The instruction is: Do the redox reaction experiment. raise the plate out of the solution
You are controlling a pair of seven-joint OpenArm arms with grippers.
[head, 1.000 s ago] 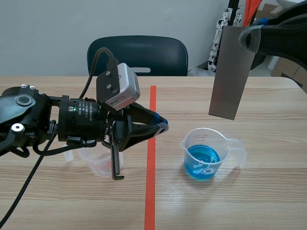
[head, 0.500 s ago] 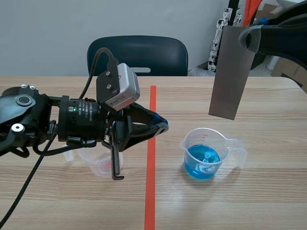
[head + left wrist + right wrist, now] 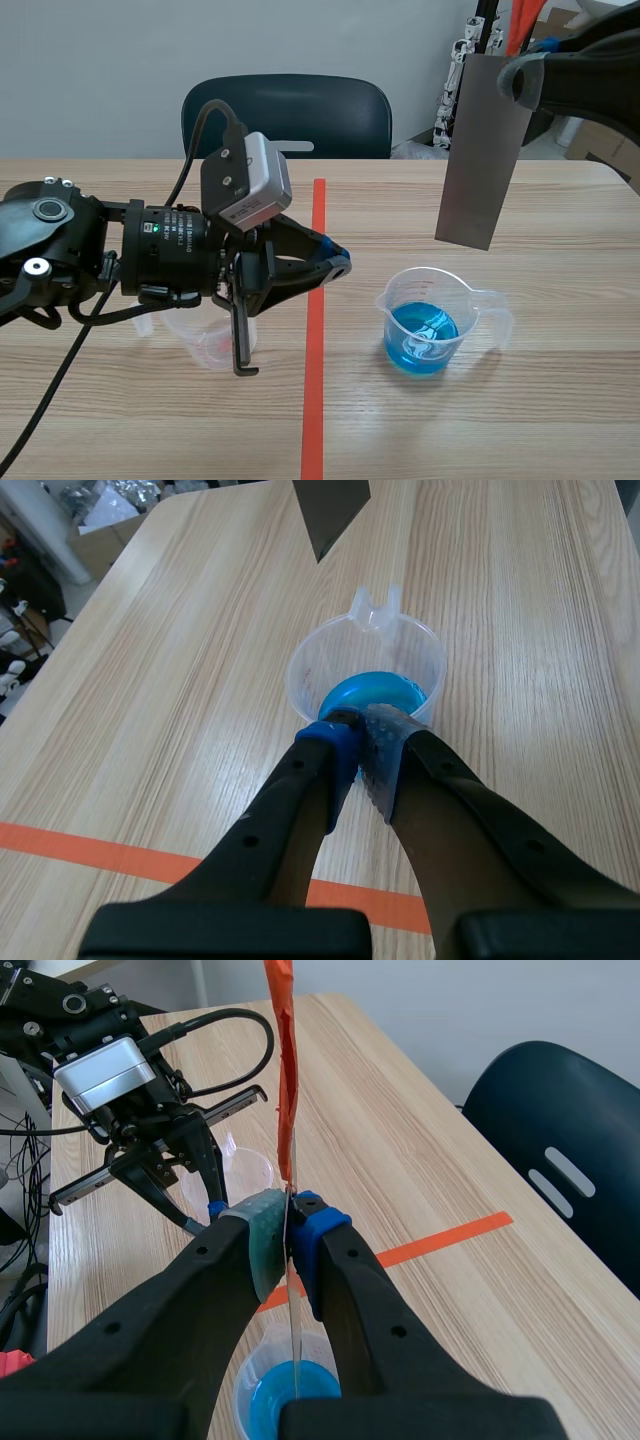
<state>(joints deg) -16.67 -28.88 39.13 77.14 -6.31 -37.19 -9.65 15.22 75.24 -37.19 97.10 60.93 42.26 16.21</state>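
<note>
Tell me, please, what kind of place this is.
Probably a robotics lab staged for a chemistry demonstration: a wooden table with orange-red tape marks, a clear beaker of blue solution, and a grey metal plate held up by the right gripper.

Landmark: clear plastic beaker of blue liquid (image 3: 432, 320), standing on the light wooden table (image 3: 560, 400).
Plate: flat grey metal plate (image 3: 483, 150), upright above the beaker, out of the liquid.
Right gripper (image 3: 515, 78): above the beaker, clamped on the plate's top.
Left gripper (image 3: 340, 266): just left of the beaker, fingers together.
Cup: small clear plastic cup (image 3: 205, 342), well left of the beaker, under the left arm.
Chair: dark plastic chair (image 3: 287, 115), behind the table, left of the beaker.
</note>
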